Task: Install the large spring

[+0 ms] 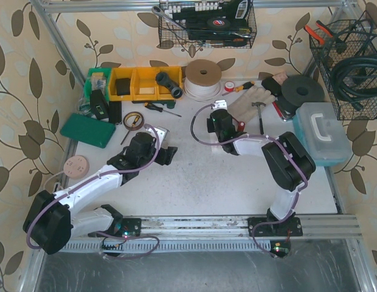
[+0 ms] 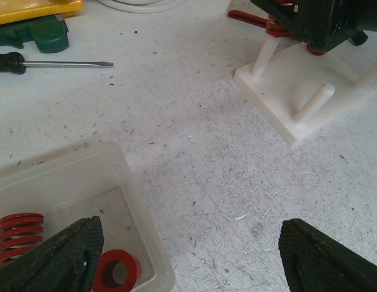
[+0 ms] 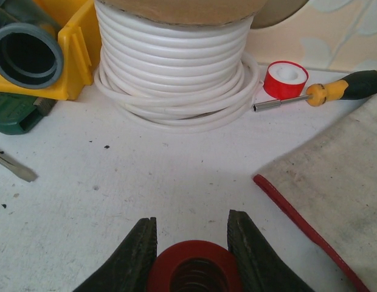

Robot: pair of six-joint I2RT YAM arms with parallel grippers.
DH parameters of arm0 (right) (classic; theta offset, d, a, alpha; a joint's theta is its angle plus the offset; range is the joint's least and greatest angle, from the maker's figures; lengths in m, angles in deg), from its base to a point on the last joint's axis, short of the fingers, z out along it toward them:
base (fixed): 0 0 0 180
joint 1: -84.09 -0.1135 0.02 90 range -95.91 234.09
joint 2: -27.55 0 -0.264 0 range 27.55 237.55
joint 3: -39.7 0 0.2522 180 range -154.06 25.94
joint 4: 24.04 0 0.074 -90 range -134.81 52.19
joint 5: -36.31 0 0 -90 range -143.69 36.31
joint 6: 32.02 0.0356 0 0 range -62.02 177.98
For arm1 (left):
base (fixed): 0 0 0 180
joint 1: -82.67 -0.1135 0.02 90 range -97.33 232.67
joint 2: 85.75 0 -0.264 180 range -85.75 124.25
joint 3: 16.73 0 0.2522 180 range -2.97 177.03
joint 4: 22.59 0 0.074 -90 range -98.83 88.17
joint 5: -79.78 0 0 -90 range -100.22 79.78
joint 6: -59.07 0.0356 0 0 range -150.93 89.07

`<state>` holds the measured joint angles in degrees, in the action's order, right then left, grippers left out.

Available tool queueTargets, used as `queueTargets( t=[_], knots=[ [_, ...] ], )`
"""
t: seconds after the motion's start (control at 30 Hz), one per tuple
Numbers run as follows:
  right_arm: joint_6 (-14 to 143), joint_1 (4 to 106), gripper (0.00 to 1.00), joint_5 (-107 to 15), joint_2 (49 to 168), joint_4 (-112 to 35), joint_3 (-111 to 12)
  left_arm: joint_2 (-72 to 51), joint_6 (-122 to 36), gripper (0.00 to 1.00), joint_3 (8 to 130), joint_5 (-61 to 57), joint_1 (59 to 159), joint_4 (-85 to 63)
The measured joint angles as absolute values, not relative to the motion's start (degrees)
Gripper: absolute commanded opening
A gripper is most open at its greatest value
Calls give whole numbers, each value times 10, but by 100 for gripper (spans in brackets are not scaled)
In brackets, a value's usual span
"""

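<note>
Right claw [image 3: 191, 230] grips the red spring [image 3: 194, 266] at the white peg base [image 2: 286, 85]; left claw [image 2: 191, 243] hangs wide open, empty, over the clear tray [image 2: 132, 179]'s edge.

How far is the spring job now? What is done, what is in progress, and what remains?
Done: the right gripper is shut on a red spring. In hand: the left wrist view shows it at the top of a peg on the white base. Left: slide it down and let go. The left gripper hangs open over the clear tray of spare springs.
</note>
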<state>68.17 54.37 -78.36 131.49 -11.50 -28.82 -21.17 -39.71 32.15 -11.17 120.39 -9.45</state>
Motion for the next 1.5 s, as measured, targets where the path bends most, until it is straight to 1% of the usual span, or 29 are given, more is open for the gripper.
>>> queueTargets(
  t=[0.8,0.87,1.0,1.07,1.23,1.3,1.5],
  knots=[
    [669,514,0,-853,1333,-100,-288,-218,-398,82,320,-111,1204,-94],
    [669,508,5,-863,1335,-101,-288,-219,-398,82,319,-111,1204,-94],
    [676,502,22,-879,1335,-97,-286,-221,-398,82,318,-111,1204,-94],
    [680,501,29,-884,1335,-97,-284,-221,-398,82,318,-111,1205,-94],
    [695,501,33,-898,1335,-94,-282,-222,-398,82,318,-111,1206,-94],
    [700,501,37,-902,1335,-92,-278,-224,-397,82,317,-111,1206,-94],
    [715,501,41,-909,1335,-91,-276,-228,-397,83,316,-111,1206,-94]
  ],
)
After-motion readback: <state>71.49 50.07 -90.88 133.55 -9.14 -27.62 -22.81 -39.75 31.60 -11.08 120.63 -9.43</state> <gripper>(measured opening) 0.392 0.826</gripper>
